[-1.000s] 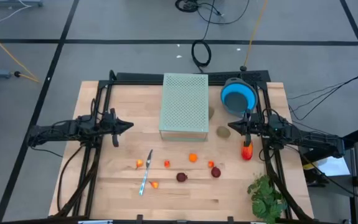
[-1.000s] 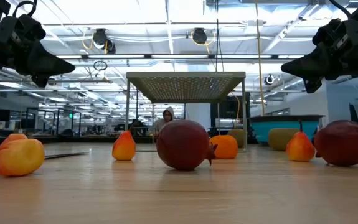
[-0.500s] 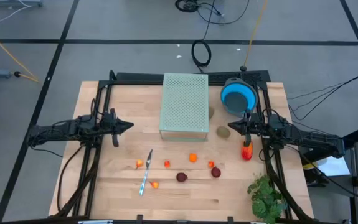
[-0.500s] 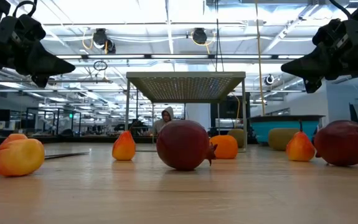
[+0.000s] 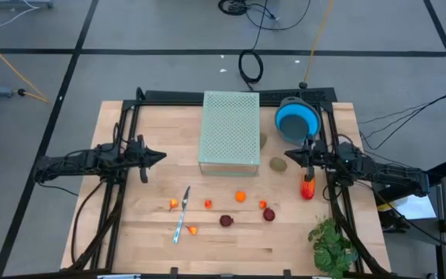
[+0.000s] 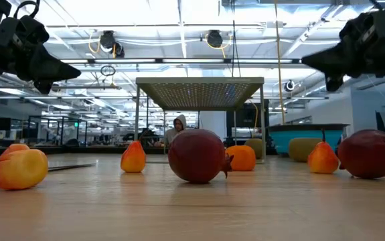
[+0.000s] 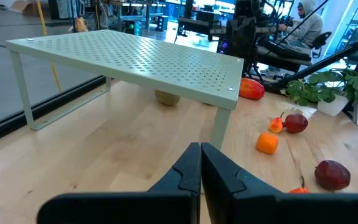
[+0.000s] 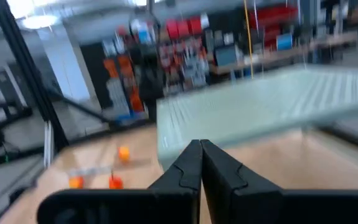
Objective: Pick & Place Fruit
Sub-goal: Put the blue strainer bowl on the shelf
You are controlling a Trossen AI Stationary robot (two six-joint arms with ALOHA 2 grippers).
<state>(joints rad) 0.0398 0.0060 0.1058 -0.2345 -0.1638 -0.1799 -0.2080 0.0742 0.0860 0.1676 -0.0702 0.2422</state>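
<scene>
two closed pincers, left pincer (image 5: 160, 156) & right pincer (image 5: 288, 157), empty; small orange/red/maroon fruit (image 5: 226, 221) scattered.

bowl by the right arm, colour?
Blue bowl, dark inside; clearest in the high view.

readable text: none in any view
labels / brands / numbers / signs: none legible on the table items or in the room behind
</scene>
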